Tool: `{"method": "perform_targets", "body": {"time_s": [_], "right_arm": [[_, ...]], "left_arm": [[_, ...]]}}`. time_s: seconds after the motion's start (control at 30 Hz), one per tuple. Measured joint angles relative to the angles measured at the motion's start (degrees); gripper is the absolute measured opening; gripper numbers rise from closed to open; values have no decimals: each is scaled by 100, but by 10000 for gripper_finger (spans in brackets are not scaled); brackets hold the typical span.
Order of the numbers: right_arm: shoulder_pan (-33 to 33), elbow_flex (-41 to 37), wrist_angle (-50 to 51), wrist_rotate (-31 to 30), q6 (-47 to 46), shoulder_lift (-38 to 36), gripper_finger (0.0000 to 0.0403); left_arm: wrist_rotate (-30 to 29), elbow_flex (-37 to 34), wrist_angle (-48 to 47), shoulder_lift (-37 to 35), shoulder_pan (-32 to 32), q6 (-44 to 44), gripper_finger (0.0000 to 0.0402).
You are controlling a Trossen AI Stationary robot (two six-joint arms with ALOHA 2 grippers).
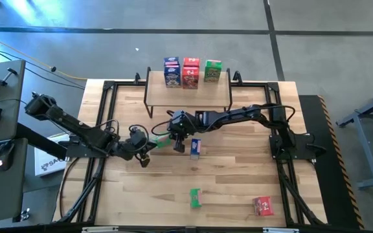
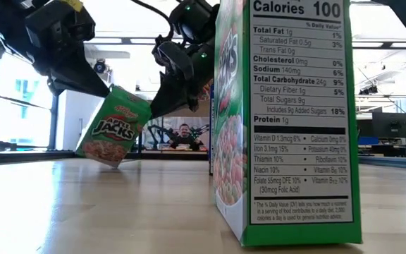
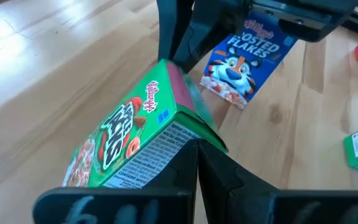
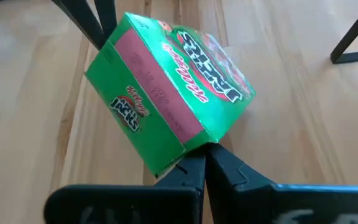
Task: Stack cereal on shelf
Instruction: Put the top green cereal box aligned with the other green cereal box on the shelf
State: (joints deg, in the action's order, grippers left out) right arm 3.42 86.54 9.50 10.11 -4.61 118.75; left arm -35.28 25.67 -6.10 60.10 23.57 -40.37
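A green Apple Jacks cereal box (image 1: 161, 140) hangs tilted between my two grippers at mid-table; it also shows in the low view (image 2: 115, 127). My left gripper (image 1: 147, 149) comes from the left and my right gripper (image 1: 177, 137) from the right, both shut on it. A blue Frosted Flakes box (image 1: 195, 147) stands upright on the table just right of them. The shelf (image 1: 188, 90) at the far side carries two blue (image 1: 171, 71) boxes, two red (image 1: 191, 71) ones and a green one (image 1: 212, 70), all upright. My left gripper (image 3: 197, 171) pinches the green box by a corner of its end flap (image 3: 205, 134) between both fingers. It comes slanting down from the table's left. The box sits tilted. Its low corner (image 2: 111, 162) is near the tabletop; whether it touches, I cannot tell. My right gripper (image 4: 205, 168) pinches the opposite end of the green box at a corner edge (image 4: 194, 148), with the fingers nearly closed. It comes slanting down from the table's right and far side. The box tilts beyond the fingers, pink side panel (image 4: 157, 93) facing the camera.
Another green box (image 1: 195, 197) stands near the table's near edge, filling the low view (image 2: 287, 120). A red box (image 1: 262, 206) lies at the near right. Black frame rails (image 1: 99, 129) run along the table's sides. Bare wood lies between the near boxes and the grippers.
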Motion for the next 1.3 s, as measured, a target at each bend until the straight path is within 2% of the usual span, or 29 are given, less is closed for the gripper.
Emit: {"method": "perform_targets", "body": {"time_s": [0.6, 0.9, 1.3], "right_arm": [[12, -2, 358, 111, -440, -187, 0], [111, -2, 510, 349, -443, -213, 0], [258, 9, 551, 366, -440, -325, 0]], "left_arm": [[-169, 0, 30, 4, -17, -704, 5], [-12, 0, 1, -4, -271, -1153, 5], [36, -2, -238, -290, -581, -1234, 5]]}}
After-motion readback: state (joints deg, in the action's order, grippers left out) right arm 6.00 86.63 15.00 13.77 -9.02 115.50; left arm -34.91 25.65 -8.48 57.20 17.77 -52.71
